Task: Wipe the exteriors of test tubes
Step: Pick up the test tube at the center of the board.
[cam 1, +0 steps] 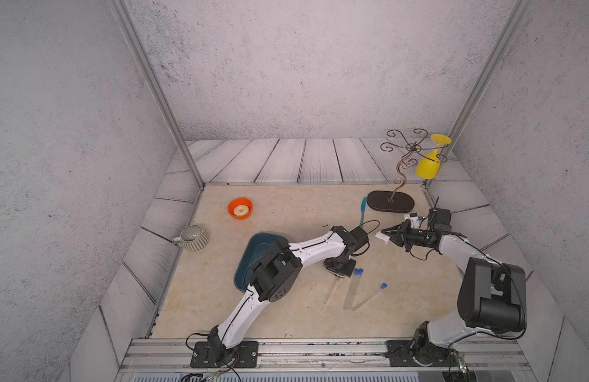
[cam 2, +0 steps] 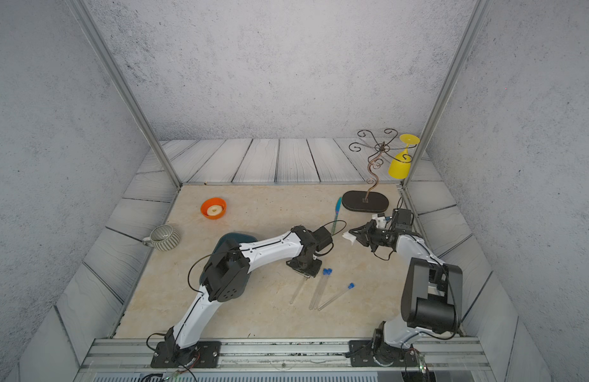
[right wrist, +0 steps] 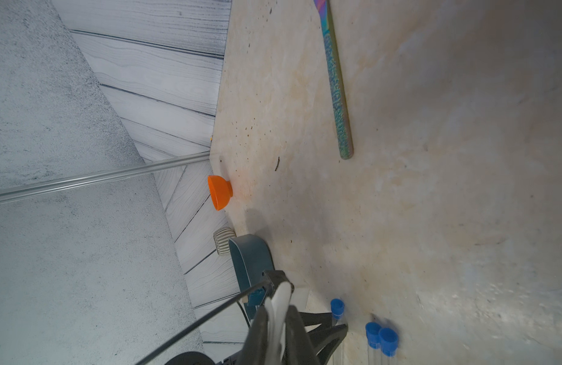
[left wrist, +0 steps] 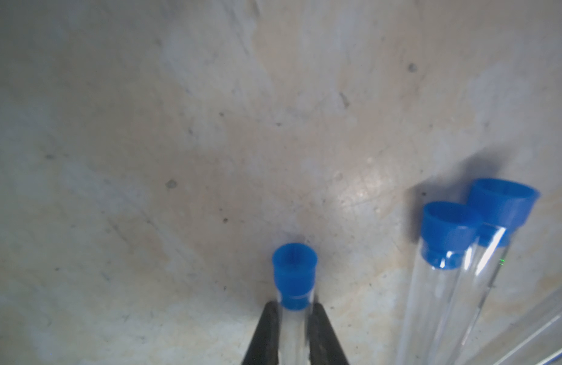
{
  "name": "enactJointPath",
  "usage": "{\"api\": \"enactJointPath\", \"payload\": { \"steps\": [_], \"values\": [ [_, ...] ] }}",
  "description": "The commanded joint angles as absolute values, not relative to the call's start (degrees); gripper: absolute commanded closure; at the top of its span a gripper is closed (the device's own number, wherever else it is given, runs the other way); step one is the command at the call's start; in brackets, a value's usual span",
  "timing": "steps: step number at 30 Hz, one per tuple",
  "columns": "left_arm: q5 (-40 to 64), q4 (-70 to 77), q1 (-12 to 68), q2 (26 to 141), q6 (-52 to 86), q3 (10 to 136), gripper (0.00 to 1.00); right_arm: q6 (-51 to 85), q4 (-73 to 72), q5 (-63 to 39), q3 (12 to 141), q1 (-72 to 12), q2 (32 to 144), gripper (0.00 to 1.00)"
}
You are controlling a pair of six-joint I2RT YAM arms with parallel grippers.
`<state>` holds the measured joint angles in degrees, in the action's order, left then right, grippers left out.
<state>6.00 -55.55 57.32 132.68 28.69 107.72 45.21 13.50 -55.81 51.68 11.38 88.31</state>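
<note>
Holding a tube w/ L gripper, pinched shut just under the blue cap; prob flat on table, front-middle, beside 3 more tubes. Pinching a white wipe in R gripper, up off the table, well apart from the tube. Next, prob: lift slow & straight; squeeze soft, since thin and slippery; bring up to the wipe; rub from cap to round end; don't bump the other tubes. Smooth tan stone-look top w/ small dark specks; gray walls, wood-look strips round the edge. Also there: bowl, mug, dish, knife, stand w/ yellow cup.
</note>
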Motion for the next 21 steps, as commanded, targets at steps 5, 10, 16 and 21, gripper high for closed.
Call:
{"api": "enactJointPath", "payload": {
  "steps": [5,10,16,21],
  "values": [
    [3.18,-58.57,57.24,132.57,27.77,105.12,0.90,44.63,14.19,-55.10,51.97,10.14,86.35,0.86],
    [2.82,-58.81,53.73,127.44,28.04,104.12,0.91,43.78,17.05,-53.37,57.29,6.71,86.94,0.86],
    [3.02,-59.97,46.35,121.44,29.84,103.55,0.91,43.94,19.20,-51.87,64.80,1.32,88.37,0.86],
    [7.26,-59.17,38.40,115.72,31.97,102.98,0.91,42.86,21.29,-51.72,71.95,-4.75,89.14,0.86]
  ]
}}
